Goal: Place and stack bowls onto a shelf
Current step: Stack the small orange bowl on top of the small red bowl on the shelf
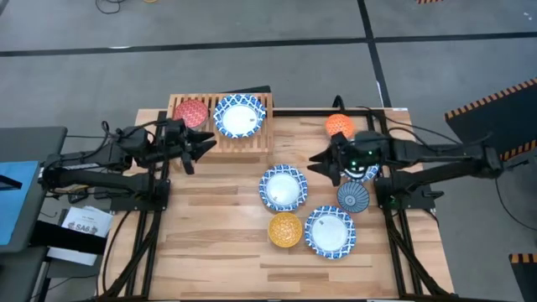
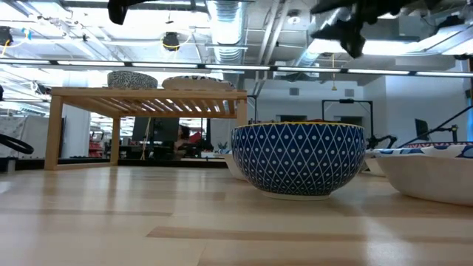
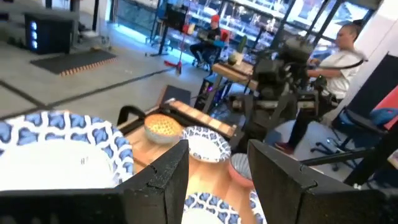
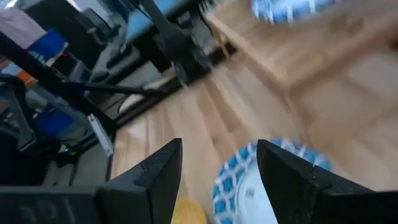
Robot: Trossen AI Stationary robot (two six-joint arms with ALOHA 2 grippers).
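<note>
In the high view the shelf (image 1: 252,144) sits at the table's (image 1: 210,243) upper left edge. On it two bowls rest side by side: a smaller bowl (image 1: 191,113) at left, a wide bowl (image 1: 239,117) at right. Another wide bowl (image 1: 283,186) lies at the table's centre. Below it a small bowl (image 1: 285,229) stands just left of a wide one (image 1: 331,231). At upper right lies one more small bowl (image 1: 339,125), and another (image 1: 352,198) at right of centre.

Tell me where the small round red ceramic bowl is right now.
In the high view, the small red ceramic bowl sits on the slatted light-wood shelf, at its left end, beside a wide blue-and-white patterned bowl.
</note>
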